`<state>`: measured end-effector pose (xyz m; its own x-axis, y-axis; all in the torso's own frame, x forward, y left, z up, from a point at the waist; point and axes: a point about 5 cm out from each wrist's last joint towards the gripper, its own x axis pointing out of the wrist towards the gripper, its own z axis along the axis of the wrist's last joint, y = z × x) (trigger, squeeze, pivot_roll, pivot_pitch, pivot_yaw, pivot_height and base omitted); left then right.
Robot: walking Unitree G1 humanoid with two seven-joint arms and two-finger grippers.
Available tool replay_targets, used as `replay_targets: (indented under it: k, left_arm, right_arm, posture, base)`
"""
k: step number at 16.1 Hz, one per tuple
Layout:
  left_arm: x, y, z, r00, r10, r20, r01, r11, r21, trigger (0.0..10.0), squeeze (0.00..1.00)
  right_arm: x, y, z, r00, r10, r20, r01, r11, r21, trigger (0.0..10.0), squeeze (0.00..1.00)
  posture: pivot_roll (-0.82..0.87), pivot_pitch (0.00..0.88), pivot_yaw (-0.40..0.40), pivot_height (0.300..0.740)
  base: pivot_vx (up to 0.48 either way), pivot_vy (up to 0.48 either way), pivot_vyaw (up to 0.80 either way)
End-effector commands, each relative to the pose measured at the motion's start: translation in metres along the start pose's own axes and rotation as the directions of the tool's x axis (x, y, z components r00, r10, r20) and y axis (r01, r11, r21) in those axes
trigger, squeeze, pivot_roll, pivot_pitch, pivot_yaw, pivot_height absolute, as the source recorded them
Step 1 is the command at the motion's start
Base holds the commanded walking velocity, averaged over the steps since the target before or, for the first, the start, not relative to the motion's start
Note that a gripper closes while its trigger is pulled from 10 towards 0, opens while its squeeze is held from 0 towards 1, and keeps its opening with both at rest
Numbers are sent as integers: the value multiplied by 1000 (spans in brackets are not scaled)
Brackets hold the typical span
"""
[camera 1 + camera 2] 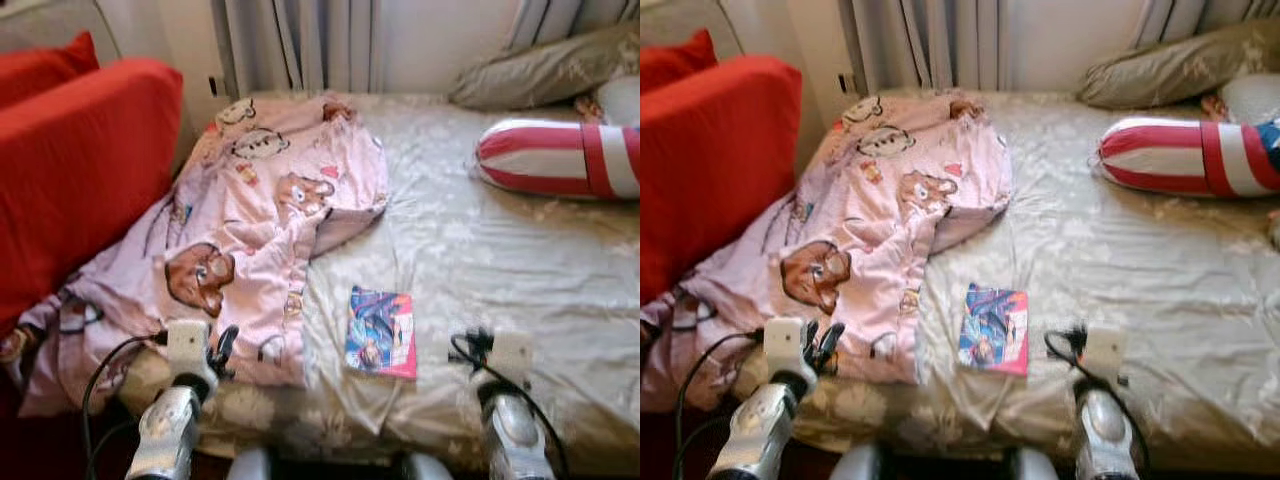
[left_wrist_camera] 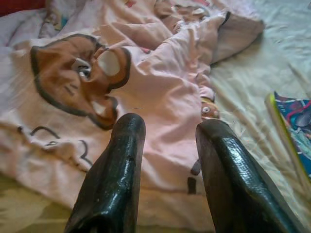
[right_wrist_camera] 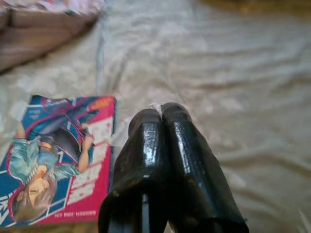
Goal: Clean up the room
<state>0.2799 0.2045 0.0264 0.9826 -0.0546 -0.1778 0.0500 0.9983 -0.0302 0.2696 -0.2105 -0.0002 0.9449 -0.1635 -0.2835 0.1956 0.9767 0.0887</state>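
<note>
- Where the scene begins on the robot's far left, a red sofa cushion (image 1: 80,170) is seen beside the bed, well to the left of and beyond the left gripper (image 2: 167,133).
- A pink cartoon-print blanket (image 1: 250,230) is spread crumpled over the left part of the bed, its near edge lying directly under and ahead of the left gripper.
- The left gripper is held low over that blanket edge; its two black fingers (image 2: 114,179) are spread apart and nothing is held between them.
- A beige patterned bedsheet (image 1: 480,260) is seen covering the mattress, beneath and beyond both grippers.
- A colourful comic book (image 1: 381,331) is laid flat on the sheet, between the two grippers, just to the left of the right gripper (image 3: 163,112) and to the right of the blanket edge.
- The right gripper is held just above the bare sheet; its fingers are pressed together and nothing is gripped.
- A red-and-white striped bolster pillow (image 1: 560,158) is seen far ahead and to the right of the right gripper, with a beige pillow (image 1: 545,70) behind it.
</note>
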Motion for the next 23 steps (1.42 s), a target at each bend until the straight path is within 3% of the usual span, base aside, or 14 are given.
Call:
replay_targets:
  k: [1,4,8,10,11,12,16,20,23]
  left_arm:
    - [3,2,5,1000,-6,14,5,1000,28,10000,0]
    - [2,1,-13,996,-17,-82,20,999,34,10000,0]
    - [-4,-4,-31,984,-38,-177,46,998,40,10000,0]
    - [-14,-2,-51,957,-23,-288,39,998,51,10000,0]
    - [-26,0,-68,920,-11,-391,35,998,54,10000,0]
    - [-30,1,-73,908,-7,-419,29,999,46,10000,0]
    - [-45,7,-88,871,29,-490,-1,998,57,10000,0]
    - [-48,-2,-95,856,17,-517,10,999,49,10000,0]
    - [-52,-2,-99,842,36,-538,-15,999,43,10000,0]
  right_arm:
    - [-1,-2,-3,1000,-16,-20,17,1000,17,10000,0]
    - [-6,-5,-17,996,-9,-86,8,1000,-22,10000,0]
    - [-15,-16,-33,985,-48,-169,41,998,-44,10000,0]
    - [-26,-19,-51,963,-53,-262,46,998,-34,10000,0]
    - [-39,-19,-70,931,-41,-362,22,998,-55,10000,0]
    - [-44,-19,-77,916,-27,-400,-5,997,-79,10000,0]
    - [-58,-27,-92,876,-59,-479,18,996,-90,10000,0]
    - [-61,-24,-96,869,-75,-489,43,996,-76,10000,0]
    - [-64,-18,-100,861,-63,-505,0,992,-124,10000,0]
  posture:
    - [41,4,12,701]
    - [42,0,8,740]
    - [42,0,-2,740]
    - [36,0,-2,740]
    - [21,0,-1,740]
    - [22,0,0,740]
    - [34,0,-1,740]
    - [22,0,11,740]
    - [31,0,11,740]
  base:
    - [0,0,0]
    - [0,0,0]
    - [0,0,0]
    - [0,0,0]
    - [0,0,0]
    - [0,0,0]
    - [0,0,0]
    - [0,0,0]
    - [0,0,710]
